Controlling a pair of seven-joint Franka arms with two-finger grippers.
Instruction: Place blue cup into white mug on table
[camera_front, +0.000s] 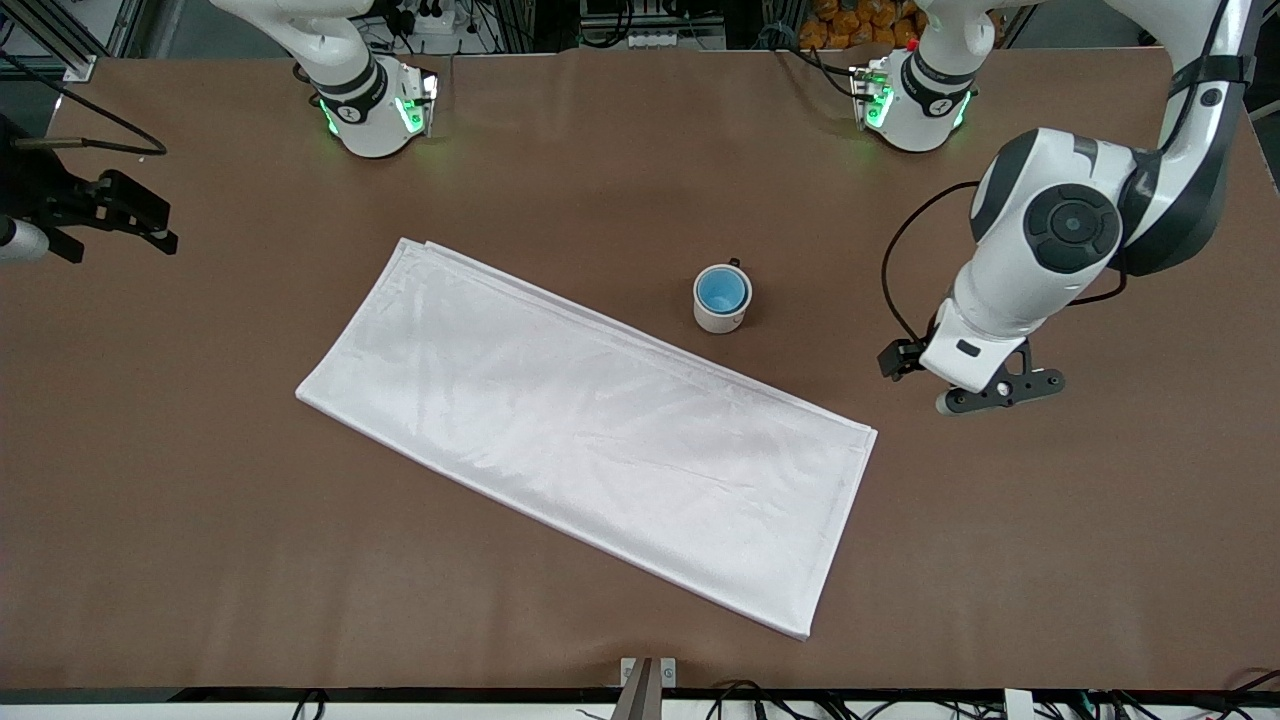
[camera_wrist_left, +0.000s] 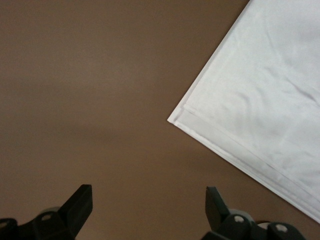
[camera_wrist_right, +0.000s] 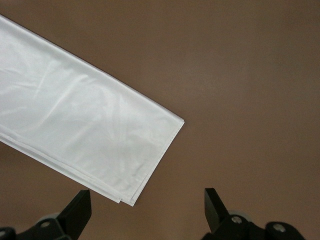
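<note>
The white mug (camera_front: 720, 318) stands upright on the brown table (camera_front: 1000, 560), just off the long edge of a white cloth, on the side farther from the front camera. The blue cup (camera_front: 722, 292) sits inside the mug, its rim showing at the mug's mouth. The mug's black handle (camera_front: 735, 262) points toward the robots' bases. My left gripper (camera_front: 988, 395) hangs over bare table toward the left arm's end, apart from the mug; in the left wrist view it (camera_wrist_left: 149, 200) is open and empty. My right gripper (camera_front: 150, 225) waits over the right arm's end and is open and empty in the right wrist view (camera_wrist_right: 147, 200).
A folded white rectangular cloth (camera_front: 590, 420) lies slantwise across the middle of the table. One of its corners shows in the left wrist view (camera_wrist_left: 260, 100) and another in the right wrist view (camera_wrist_right: 85, 125). The arms' bases (camera_front: 375, 110) stand along the table's edge farthest from the front camera.
</note>
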